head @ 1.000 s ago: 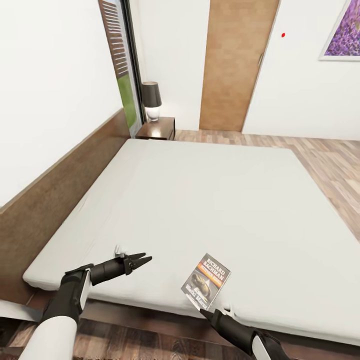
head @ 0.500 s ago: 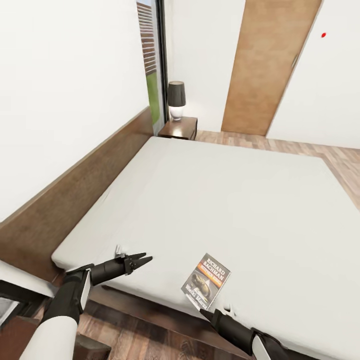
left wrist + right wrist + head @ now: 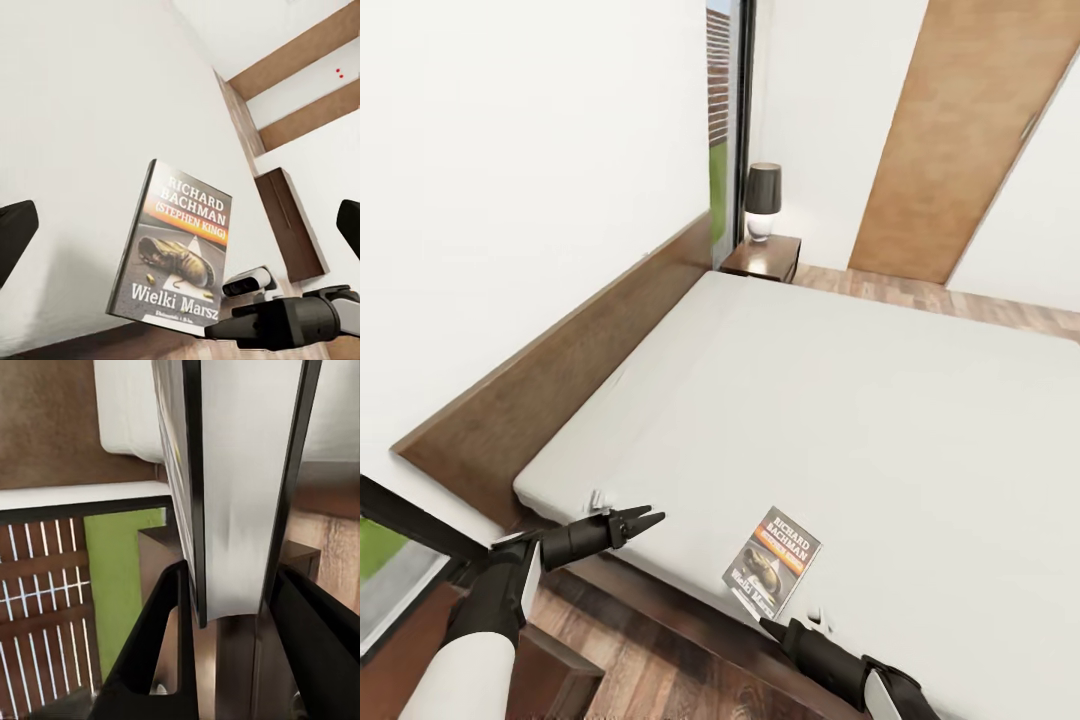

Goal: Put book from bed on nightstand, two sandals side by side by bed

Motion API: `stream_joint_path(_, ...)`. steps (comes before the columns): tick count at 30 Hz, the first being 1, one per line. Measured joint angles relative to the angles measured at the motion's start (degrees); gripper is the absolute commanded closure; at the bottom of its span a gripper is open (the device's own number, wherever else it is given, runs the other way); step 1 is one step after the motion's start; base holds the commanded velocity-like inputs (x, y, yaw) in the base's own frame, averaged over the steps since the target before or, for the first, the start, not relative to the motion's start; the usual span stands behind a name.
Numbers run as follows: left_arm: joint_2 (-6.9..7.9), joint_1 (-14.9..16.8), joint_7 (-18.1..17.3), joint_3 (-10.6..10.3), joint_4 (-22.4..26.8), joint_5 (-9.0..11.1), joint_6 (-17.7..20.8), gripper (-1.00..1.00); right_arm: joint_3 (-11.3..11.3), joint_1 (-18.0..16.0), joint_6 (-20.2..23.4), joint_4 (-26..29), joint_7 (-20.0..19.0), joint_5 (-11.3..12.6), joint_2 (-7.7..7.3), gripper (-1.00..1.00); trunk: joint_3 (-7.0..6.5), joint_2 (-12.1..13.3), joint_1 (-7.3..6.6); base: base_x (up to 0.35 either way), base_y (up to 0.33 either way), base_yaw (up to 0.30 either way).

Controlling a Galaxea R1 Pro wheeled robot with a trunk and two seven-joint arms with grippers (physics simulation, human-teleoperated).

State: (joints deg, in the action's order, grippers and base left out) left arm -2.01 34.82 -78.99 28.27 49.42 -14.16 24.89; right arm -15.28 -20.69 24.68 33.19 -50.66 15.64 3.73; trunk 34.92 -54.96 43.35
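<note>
My right gripper (image 3: pixel 765 625) is shut on the lower edge of the book (image 3: pixel 772 575), a thick dark hardcover with an orange band. It holds the book tilted up over the near edge of the bed (image 3: pixel 840 400). In the right wrist view the book's edge (image 3: pixel 232 472) stands between the two fingers (image 3: pixel 161 645). The left wrist view faces the book's cover (image 3: pixel 176 247). My left gripper (image 3: pixel 645 520) is open and holds nothing, level with the book and to its left. A dark nightstand (image 3: pixel 762 258) stands at the bed's far corner.
A black-shaded lamp (image 3: pixel 763 200) sits on the far nightstand. The brown headboard (image 3: pixel 560 370) runs along the left wall. A dark wooden top (image 3: pixel 550 670) lies under my left arm by a low window (image 3: pixel 390 560). A brown door (image 3: pixel 980 140) is at the back right.
The whole view has swung left, so the bed and the far nightstand sit further right in the picture. Both grippers and the held book keep their places in the view.
</note>
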Motion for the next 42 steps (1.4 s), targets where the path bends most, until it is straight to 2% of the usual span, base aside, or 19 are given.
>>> stream_joint_path(5, 0.0, 0.0, 1.0, 0.0, -0.8, 0.0, -0.1, -1.0, 0.0, 0.0, 0.1, 0.0, 0.0, 0.1, 0.0, 1.0, 0.0, 0.0, 0.0, 0.0, 0.0, 0.223)
stream_joint_path(8, 0.37, 0.1, 2.3, 0.1, -5.3, -0.1, -0.8, -1.0, 0.0, 0.0, 0.1, 0.0, 0.0, 0.2, 0.0, 1.0, 0.0, 0.0, 0.0, 0.0, 0.0, 0.041)
stream_joint_path(11, 0.74, 0.0, 3.0, 0.1, -8.3, -0.1, -4.3, -1.0, 0.0, 0.0, 0.1, 0.0, 0.0, 0.2, -0.13, 1.0, 0.0, 0.0, 0.0, 0.0, 0.0, 0.011)
stream_joint_path(15, 2.77, -0.1, 6.3, 0.2, -13.7, -0.1, -11.5, -1.0, 0.0, 0.0, 0.1, 0.0, -0.4, 0.2, -0.46, 1.0, 0.0, 0.0, 0.0, 0.0, 0.0, 0.002)
stream_joint_path(17, 2.93, -0.1, 7.9, 0.2, -14.2, -0.1, -12.1, -1.0, 0.0, 0.1, 0.1, 0.0, -2.5, 0.4, -0.58, 1.0, 0.0, 0.0, 0.0, 0.0, 0.0, 0.0)
stream_joint_path(18, 2.99, -0.1, 10.7, 0.2, -14.8, -0.2, -12.4, -1.0, -0.2, 0.1, 0.4, -0.5, -8.9, 0.9, -1.4, 1.0, 0.0, 0.0, 0.0, 0.0, 0.0, 0.0)
stream_joint_path(22, 3.04, -0.1, 12.4, 0.2, -16.9, -0.1, -14.3, -1.0, -0.4, 0.1, -0.1, -0.8, -14.3, 0.0, -4.62, 1.0, 0.0, 0.0, 0.0, 0.0, 0.0, 0.0)
stream_joint_path(38, 2.99, -0.1, 12.4, 0.2, -17.2, 0.0, -14.8, -1.0, -0.3, 0.1, -0.1, -0.9, -14.9, -0.4, -5.1, 1.0, 0.0, 0.0, 0.0, 0.0, 0.0, 0.001)
stream_joint_path(42, 2.88, -0.1, 12.4, 0.1, -17.2, 0.0, -14.8, -1.0, -0.4, 0.1, -0.1, -0.9, -14.9, -0.4, -5.13, 1.0, 0.0, 0.0, 0.0, 0.0, 0.0, 0.2)
